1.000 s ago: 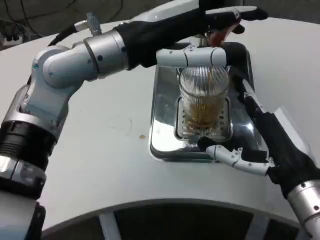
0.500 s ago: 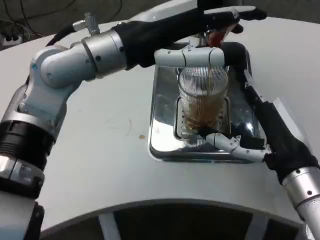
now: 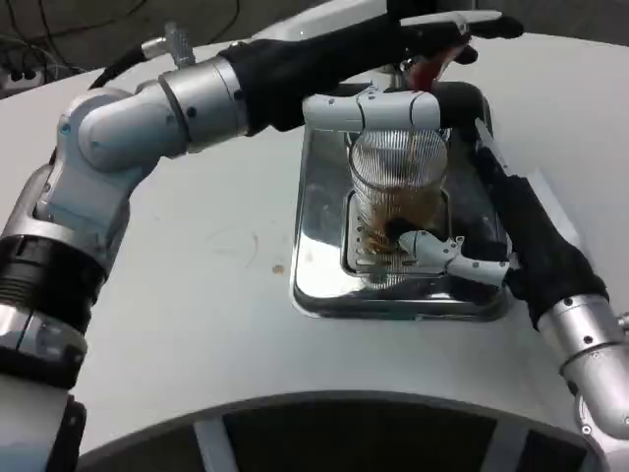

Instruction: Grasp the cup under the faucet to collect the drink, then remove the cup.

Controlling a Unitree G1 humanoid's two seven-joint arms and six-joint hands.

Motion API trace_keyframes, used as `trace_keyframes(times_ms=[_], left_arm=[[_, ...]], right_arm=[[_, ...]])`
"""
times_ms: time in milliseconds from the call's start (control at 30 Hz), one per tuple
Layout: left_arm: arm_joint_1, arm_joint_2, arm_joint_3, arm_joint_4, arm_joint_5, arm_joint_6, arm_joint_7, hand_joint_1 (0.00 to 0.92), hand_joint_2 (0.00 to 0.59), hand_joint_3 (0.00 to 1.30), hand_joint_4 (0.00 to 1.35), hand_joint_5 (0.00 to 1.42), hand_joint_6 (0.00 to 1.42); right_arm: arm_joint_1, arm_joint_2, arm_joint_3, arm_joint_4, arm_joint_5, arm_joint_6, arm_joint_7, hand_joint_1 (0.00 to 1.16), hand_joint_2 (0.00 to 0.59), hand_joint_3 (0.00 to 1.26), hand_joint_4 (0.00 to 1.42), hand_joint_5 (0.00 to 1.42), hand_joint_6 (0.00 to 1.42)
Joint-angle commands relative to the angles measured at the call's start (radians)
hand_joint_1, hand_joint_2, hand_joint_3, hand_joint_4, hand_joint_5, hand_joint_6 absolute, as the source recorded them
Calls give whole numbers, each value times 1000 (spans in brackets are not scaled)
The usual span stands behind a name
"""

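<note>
Plainly, we count one cup (image 3: 398,187), one tray (image 3: 319,246), one faucet lever (image 3: 430,67) and our two hands at the white table (image 3: 197,295). The cup is a ribbed clear glass, standing upright on the slotted grate (image 3: 360,246) in the middle of the shiny metal tray, directly beneath the dispenser. Amber drink fills its lower part, and the upper part is clear.

Our left hand (image 3: 413,59) reaches in from the left, across the top of the tray, to the red-tipped faucet lever at the far edge. Its upper fingers (image 3: 472,25) lie stretched out over the lever, while one white finger (image 3: 369,108) runs level just above the cup's rim. We cannot tell whether this hand truly grips the lever or only rests on it.

Our right hand (image 3: 472,251) comes in from the right side of the tray. Its fingers (image 3: 428,244) reach round the cup's lower front and touch the glass, with the dark palm still a gap away from the cup's right side. The grasp looks fully open about the base, and the cup rests on the grate.
</note>
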Motion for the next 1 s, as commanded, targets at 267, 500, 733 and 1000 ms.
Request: trace_keyframes(times_ms=[267,500,733,1000], left_arm=[[21,26,-18,23,38,7,-30,0,118,121,40,121,109],[22,30,-19,28,37,4,-32,0,118,121,40,121,109],[21,33,-19,39,36,-4,-34,0,118,121,44,121,109],[15,32,-20,47,37,-10,-35,0,126,121,49,121,109]], right_arm=[[-74,30,9,102,29,21,-21,790,207,0,0,15,0],[-101,45,18,137,37,25,-25,790,207,0,0,15,0],[-123,56,28,170,40,24,-32,791,207,0,0,16,0],[-133,69,30,189,47,15,-46,791,207,0,0,27,0]])
